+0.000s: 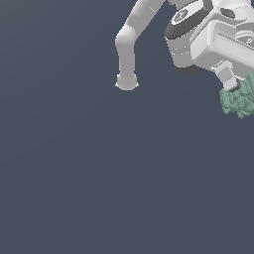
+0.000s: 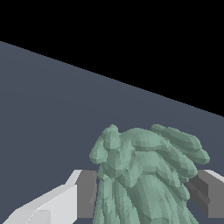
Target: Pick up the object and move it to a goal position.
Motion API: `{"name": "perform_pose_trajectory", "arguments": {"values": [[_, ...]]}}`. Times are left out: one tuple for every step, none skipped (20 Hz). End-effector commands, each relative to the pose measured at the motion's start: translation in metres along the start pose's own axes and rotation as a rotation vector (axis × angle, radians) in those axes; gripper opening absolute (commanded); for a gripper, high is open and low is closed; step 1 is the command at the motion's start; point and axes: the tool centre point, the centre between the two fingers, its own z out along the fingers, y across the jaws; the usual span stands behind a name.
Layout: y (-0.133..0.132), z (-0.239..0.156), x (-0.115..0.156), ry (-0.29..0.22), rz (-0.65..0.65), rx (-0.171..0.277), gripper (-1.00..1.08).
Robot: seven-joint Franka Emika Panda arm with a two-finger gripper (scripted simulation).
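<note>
The object (image 1: pixel 239 101) is a lumpy pale teal-green clump at the right edge of the exterior view's upper half, partly cut off by the frame. My white gripper (image 1: pixel 233 85) comes down onto it from above; one finger (image 1: pixel 226 75) shows against it. In the wrist view the clump (image 2: pixel 146 175) fills the gap between my two grey pads (image 2: pixel 87 192), which press its two sides. The gripper (image 2: pixel 144 197) is shut on the object. In the exterior view the clump looks lifted off the dark floor.
The arm's white base post (image 1: pixel 126 59) stands on the flat dark grey floor (image 1: pixel 99 173) at the top middle of the exterior view. No goal marker shows. In the wrist view the floor ends at a far edge (image 2: pixel 109 78) against black.
</note>
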Motion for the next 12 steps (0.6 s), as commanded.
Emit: {"name": "perform_pose_trajectory", "arguments": {"values": [[-0.001,-0.005,0.010,0.025,0.001,-0.012,-1.00],[-0.002,-0.007,0.013,0.033,0.002,-0.016,-1.00],[-0.002,-0.009,0.015,0.041,0.002,-0.020,-1.00],[-0.003,-0.010,0.018,0.047,0.002,-0.023,-1.00],[-0.003,-0.012,0.020,0.053,0.003,-0.026,-1.00],[-0.003,-0.013,0.022,0.058,0.003,-0.029,-1.00],[-0.004,-0.014,0.023,0.062,0.003,-0.031,-1.00],[-0.004,-0.014,0.024,0.066,0.003,-0.033,-1.00],[-0.004,-0.015,0.025,0.068,0.003,-0.035,-1.00],[-0.004,-0.015,0.025,0.069,0.003,-0.036,-1.00],[-0.004,-0.015,0.026,0.070,0.003,-0.037,-1.00],[-0.004,-0.015,0.026,0.070,0.003,-0.037,-1.00]]}}
